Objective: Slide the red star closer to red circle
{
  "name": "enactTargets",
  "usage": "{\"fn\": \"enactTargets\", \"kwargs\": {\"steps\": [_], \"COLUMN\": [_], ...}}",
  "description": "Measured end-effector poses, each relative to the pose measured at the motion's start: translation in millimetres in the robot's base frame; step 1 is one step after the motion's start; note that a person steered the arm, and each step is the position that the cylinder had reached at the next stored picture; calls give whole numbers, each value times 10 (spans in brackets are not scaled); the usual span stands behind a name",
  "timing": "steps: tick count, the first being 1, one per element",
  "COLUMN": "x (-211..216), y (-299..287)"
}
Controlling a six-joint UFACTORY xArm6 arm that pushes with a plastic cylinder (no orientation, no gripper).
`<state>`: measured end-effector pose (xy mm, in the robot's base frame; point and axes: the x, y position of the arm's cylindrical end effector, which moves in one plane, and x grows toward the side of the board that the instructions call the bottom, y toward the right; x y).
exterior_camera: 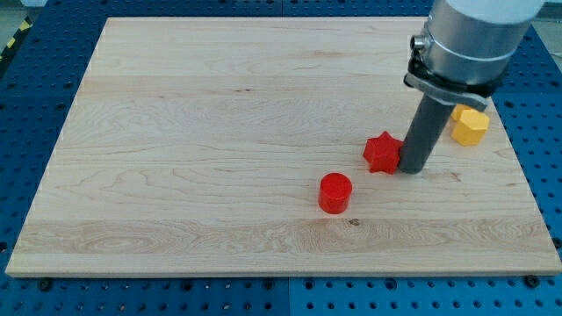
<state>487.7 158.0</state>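
Wooden board (219,132): my tip (411,170) touches red star (383,153), yellow block (469,125) behind; no pincer.

Wooden board (219,132) carries red circle (335,192); red star (382,152) lies up-right of it, yellow hexagon (469,125) farther right.

A pale wooden desk (219,132) is seen lying on a blue perforated base (544,149). The red star (383,152) is found right of the desk's centre, and my tip (411,169) is set against its right side, touching it. The red circle (335,192) is placed near the star, toward the view's bottom left, apart from it. A yellow hexagonal block (470,125) is seen near the right edge, just clear of the arm's grey housing (470,44).
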Motion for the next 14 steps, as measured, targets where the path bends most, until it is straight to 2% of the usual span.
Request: {"fn": "enactTargets", "kwargs": {"steps": [1,5,8,9,12,13,14], "x": [-271,130,172,11,87,-316,-371], "y": [42,-244,-305,-186,-522,-522,-535]}}
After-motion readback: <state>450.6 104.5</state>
